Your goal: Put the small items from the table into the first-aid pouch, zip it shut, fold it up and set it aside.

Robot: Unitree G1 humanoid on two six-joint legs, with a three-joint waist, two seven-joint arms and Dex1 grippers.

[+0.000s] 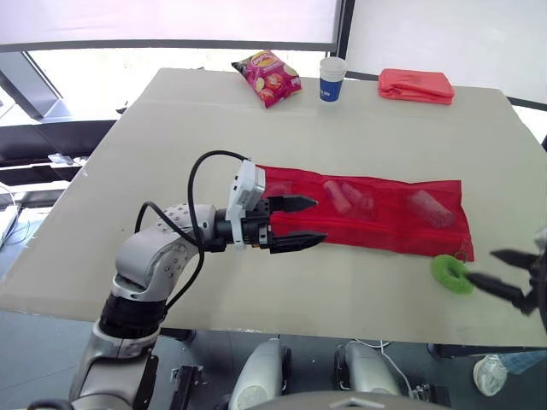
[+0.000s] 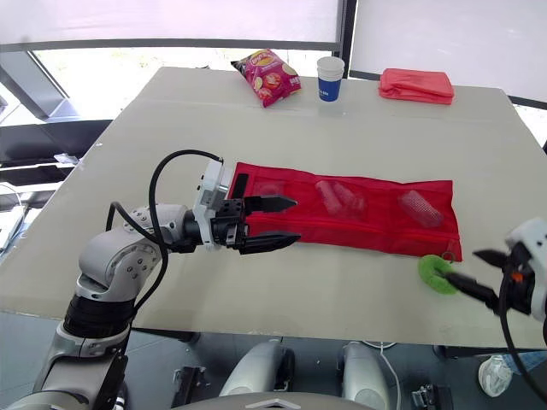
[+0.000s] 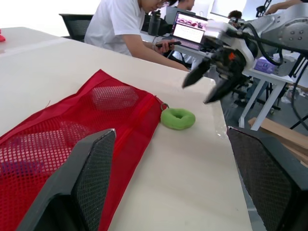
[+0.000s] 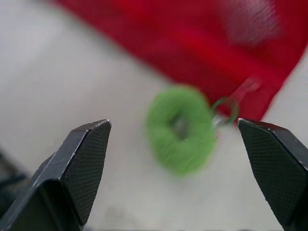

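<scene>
1. From the head camera I see my left gripper (image 1: pixel 320 219) spread wide over the left end of the red pouch (image 1: pixel 376 218).
2. My right gripper (image 1: pixel 483 266), also wide, sits just beside the green ring (image 1: pixel 451 274) at the pouch's right corner.
3. The left wrist view adds a person (image 3: pixel 120 24) at a laptop (image 3: pixel 190 31).

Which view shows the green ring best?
The left wrist view: the ring lies whole, hole visible, at the pouch corner. The right wrist view frames it between the fingers of the right gripper; the eye views show it from afar.
</scene>
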